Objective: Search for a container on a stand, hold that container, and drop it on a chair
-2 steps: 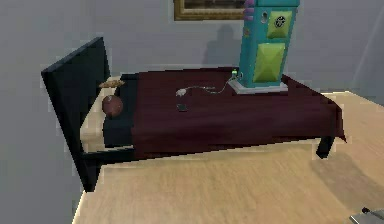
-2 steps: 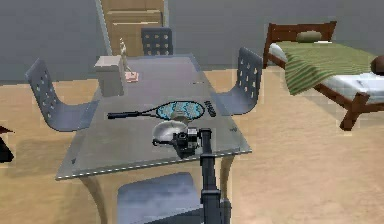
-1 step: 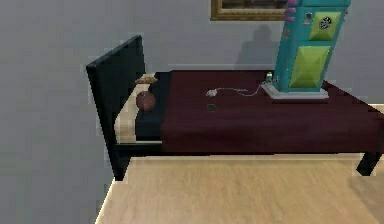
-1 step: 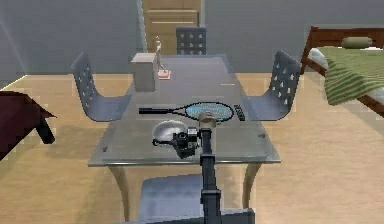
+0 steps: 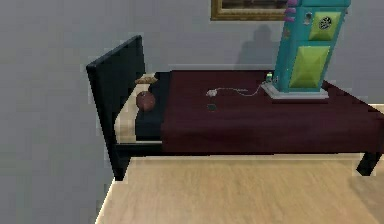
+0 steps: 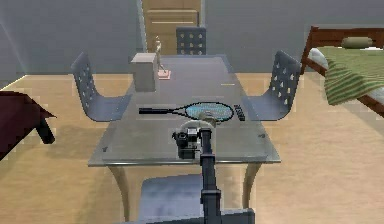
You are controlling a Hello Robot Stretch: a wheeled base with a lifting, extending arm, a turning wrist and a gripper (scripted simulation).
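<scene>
Chair [image 6: 165,200], then box [image 6: 146,68] (contents unseen)

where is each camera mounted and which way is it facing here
Forward view: on the robot, facing ahead and down at a dark bed by the wall.
Arm side view: on the body, facing sideways over a glass table; arm and hand rise from the bottom edge.
Shared: the bed's corner, at the arm side view's left edge.
</scene>
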